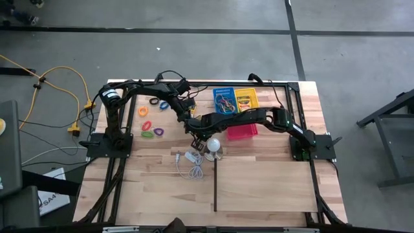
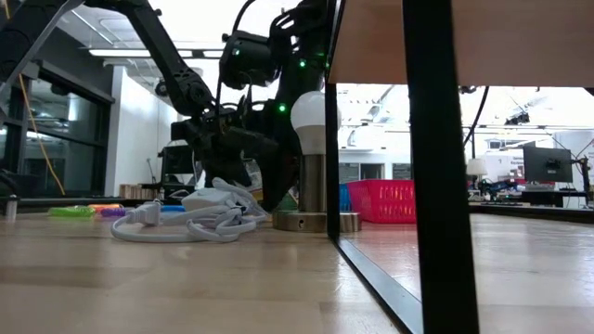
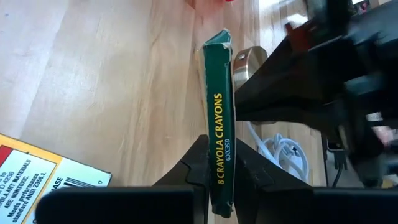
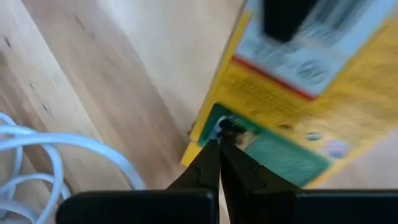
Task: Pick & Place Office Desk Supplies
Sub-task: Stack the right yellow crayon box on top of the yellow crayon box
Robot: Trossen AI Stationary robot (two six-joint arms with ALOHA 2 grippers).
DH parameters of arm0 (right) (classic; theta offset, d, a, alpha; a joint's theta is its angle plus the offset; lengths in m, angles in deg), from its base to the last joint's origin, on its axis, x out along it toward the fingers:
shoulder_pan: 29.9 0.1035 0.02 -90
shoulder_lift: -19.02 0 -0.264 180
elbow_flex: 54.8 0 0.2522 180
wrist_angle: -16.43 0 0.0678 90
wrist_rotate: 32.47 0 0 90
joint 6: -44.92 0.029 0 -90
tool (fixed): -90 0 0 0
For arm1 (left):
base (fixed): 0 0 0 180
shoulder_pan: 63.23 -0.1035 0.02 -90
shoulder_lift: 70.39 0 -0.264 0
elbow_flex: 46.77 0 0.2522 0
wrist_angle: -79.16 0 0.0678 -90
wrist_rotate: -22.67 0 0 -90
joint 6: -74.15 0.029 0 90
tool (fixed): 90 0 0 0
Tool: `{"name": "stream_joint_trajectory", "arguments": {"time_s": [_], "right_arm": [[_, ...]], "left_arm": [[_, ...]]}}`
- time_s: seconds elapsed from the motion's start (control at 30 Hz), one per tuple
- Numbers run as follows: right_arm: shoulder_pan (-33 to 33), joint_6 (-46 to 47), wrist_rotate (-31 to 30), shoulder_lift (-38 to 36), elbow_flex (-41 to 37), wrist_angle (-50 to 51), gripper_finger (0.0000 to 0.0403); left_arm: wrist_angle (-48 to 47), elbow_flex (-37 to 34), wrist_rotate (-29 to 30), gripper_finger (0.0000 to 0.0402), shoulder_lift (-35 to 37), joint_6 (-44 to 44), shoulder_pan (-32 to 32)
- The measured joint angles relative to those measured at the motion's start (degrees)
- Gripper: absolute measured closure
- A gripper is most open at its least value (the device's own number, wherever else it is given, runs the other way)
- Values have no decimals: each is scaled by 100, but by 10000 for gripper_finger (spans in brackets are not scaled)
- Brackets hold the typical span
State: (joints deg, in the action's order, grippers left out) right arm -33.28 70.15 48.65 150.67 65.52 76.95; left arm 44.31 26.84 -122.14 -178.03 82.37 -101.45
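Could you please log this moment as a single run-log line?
left gripper: shut on crayon box, edge-on | right gripper: shut, tips at the same crayon box | both mid-table near bulb

The crayon box [image 3: 222, 118] has a dark green edge with yellow lettering; its face [image 4: 298, 93] is yellow with a green end, a red band and a pale label. This box [image 1: 246, 99] is yellow with a green patch. The blue bin [image 1: 223, 100] holds coloured bands. The basket [image 1: 241, 132] is red. Rings [image 1: 152, 123] are orange, pink, green, purple, blue and black. The bulb [image 1: 213, 144] is white on a silvery base [image 2: 312, 221]. The cord [image 1: 190, 163] is white. The table [image 1: 259, 181] is light wood grain. Both grippers, left [image 3: 217, 177] and right [image 4: 219, 158], are black.
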Motion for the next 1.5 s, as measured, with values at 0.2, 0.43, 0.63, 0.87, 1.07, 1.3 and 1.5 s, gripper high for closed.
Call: {"name": "stream_joint_trajectory", "arguments": {"time_s": [0.2,0.43,0.63,0.87,1.07,1.3,1.5], "right_arm": [[-32,-129,-299,-419,5,108,401],[-22,-151,-312,-586,11,69,401],[-2,-418,-320,-746,10,288,401],[54,-404,-776,-1654,13,1205,401],[284,-220,-1089,-2552,13,1607,401],[618,-17,-1905,-3035,15,1712,401],[695,66,-2104,-3038,13,1784,401]], "left_arm": [[25,0,-83,373,0,1,-134],[23,0,-106,367,0,-14,-295],[140,0,-124,369,0,-66,-289],[1019,0,-726,370,107,-684,-301],[1685,2,-872,371,567,-1444,-337],[1672,4,-894,371,1099,-1470,-182],[1682,4,-937,371,1472,-1003,45]]}}
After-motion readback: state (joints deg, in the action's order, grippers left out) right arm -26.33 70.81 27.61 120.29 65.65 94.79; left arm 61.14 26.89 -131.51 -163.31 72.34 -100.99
